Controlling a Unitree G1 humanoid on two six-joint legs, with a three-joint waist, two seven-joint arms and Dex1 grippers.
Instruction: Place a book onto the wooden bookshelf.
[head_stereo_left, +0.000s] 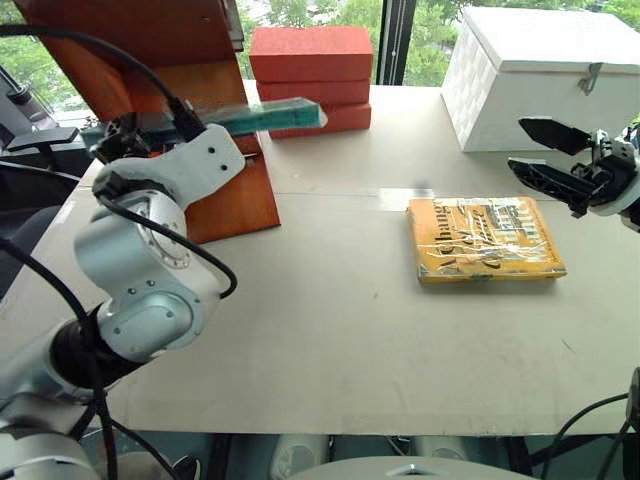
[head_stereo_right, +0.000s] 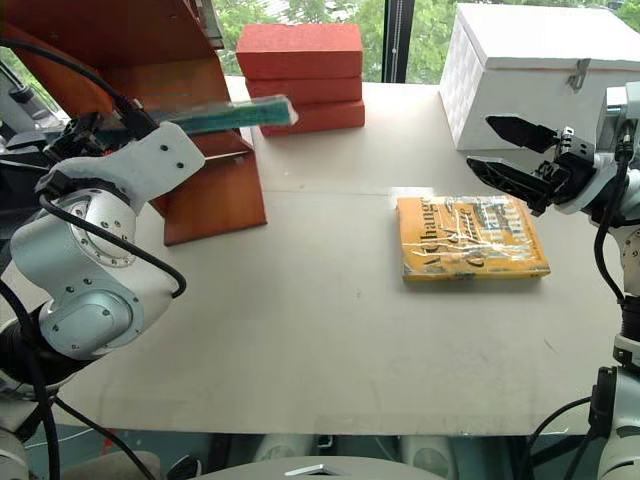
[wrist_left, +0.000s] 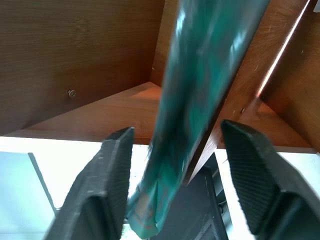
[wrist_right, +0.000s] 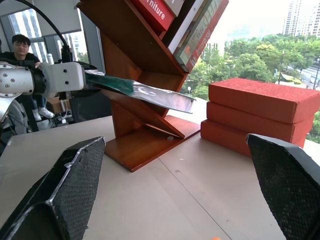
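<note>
The teal book (head_stereo_left: 265, 115) in shiny plastic lies tilted on a slanted panel of the reddish-brown wooden bookshelf (head_stereo_left: 235, 205), its free end jutting out toward the bricks. My left gripper (wrist_left: 177, 129) is at the book's other end, outside the shelf. It is open, with a finger on each side of the book (wrist_left: 200, 100) and a gap to each. My right gripper (head_stereo_left: 516, 143) hangs open and empty at the right, above the table.
An orange-yellow book (head_stereo_left: 485, 240) lies flat on the table under the right gripper. Three stacked red-orange bricks (head_stereo_left: 310, 55) sit at the back, beside a white box (head_stereo_left: 540, 80). Other books (wrist_right: 200, 20) stand on the shelf's upper level. A person (wrist_right: 21, 42) sits behind.
</note>
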